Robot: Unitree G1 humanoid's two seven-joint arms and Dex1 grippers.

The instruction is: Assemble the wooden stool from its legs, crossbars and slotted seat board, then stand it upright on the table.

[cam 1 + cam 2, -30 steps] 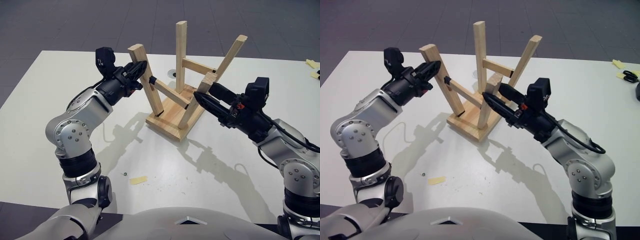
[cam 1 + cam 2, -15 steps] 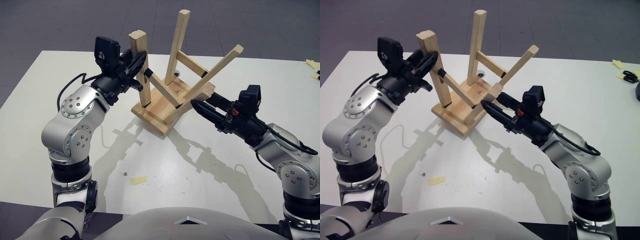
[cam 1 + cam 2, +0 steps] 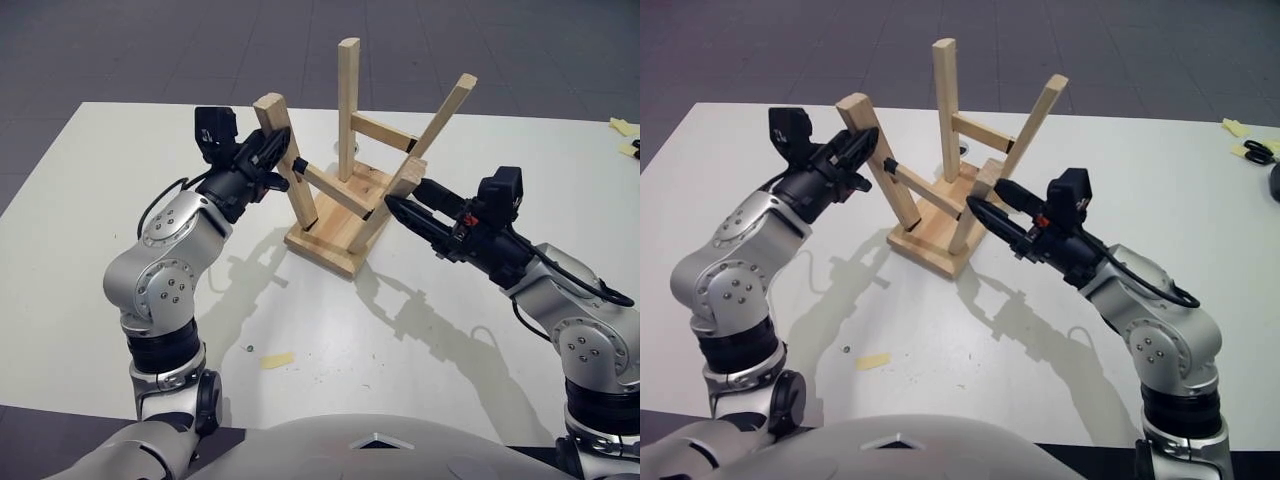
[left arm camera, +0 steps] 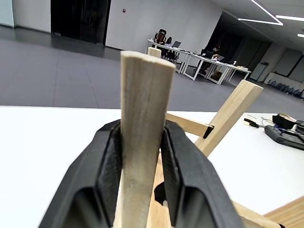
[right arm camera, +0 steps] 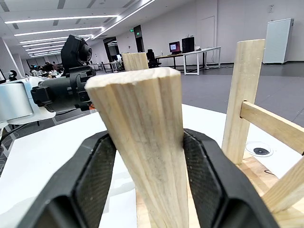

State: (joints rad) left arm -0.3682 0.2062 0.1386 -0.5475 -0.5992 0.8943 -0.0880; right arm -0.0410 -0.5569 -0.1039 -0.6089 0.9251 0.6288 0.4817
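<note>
Left eye view — stool inverted by the table's far edge, left gripper and right gripper each clamping a leg; likely rigid, light — hold near crossbars.

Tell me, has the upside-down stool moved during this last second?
Yes. Against the tape scrap on the table, the stool swung toward the robot's left, then back right, ending nearly where it began, still legs up.

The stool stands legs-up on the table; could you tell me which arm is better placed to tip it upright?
Neither clearly: the left gripper clamps a leg high above the seat board, giving leverage; the right gripper holds its leg about as high.
</note>
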